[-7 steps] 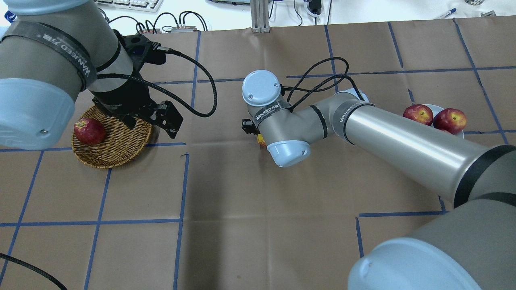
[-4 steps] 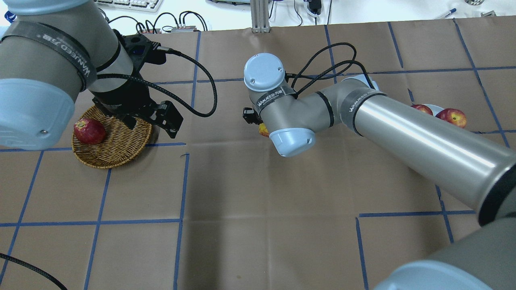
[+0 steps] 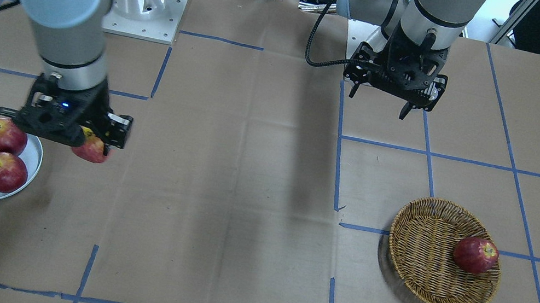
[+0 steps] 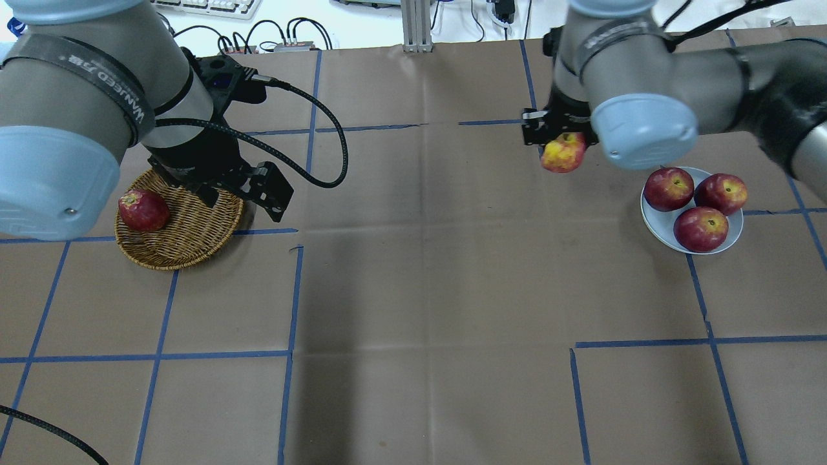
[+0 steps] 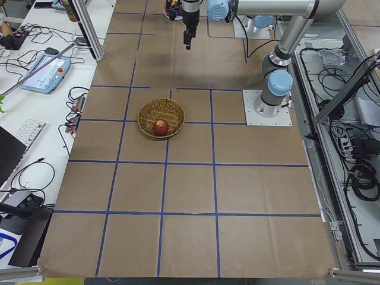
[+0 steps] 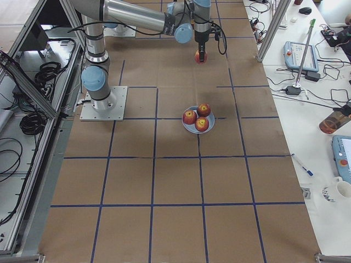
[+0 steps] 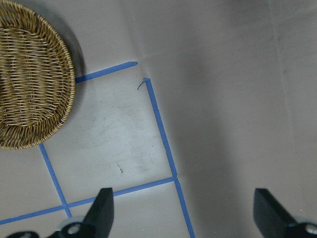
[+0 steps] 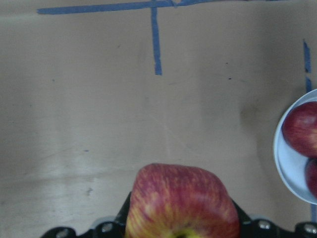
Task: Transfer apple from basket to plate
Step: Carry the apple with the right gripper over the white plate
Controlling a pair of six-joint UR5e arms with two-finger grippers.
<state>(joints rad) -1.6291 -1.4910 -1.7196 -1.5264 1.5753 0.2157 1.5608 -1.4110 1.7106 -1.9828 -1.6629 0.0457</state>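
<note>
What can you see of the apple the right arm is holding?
The apple is streaky pinkish-red with a broad yellow patch, paler than the three dark red apples on the plate. It looks whole. The right end effector grips it from above on two sides, holding it in the air short of the plate; nothing else touches it.

Apple (image 8: 181,203) half below the right wrist view's edge, plate (image 8: 289,172) half off-frame.

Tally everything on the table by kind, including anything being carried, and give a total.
Apples: 5 (held apple, basket apple, three plate apples)
Basket: 1
Plate: 1
Total: 7
</note>
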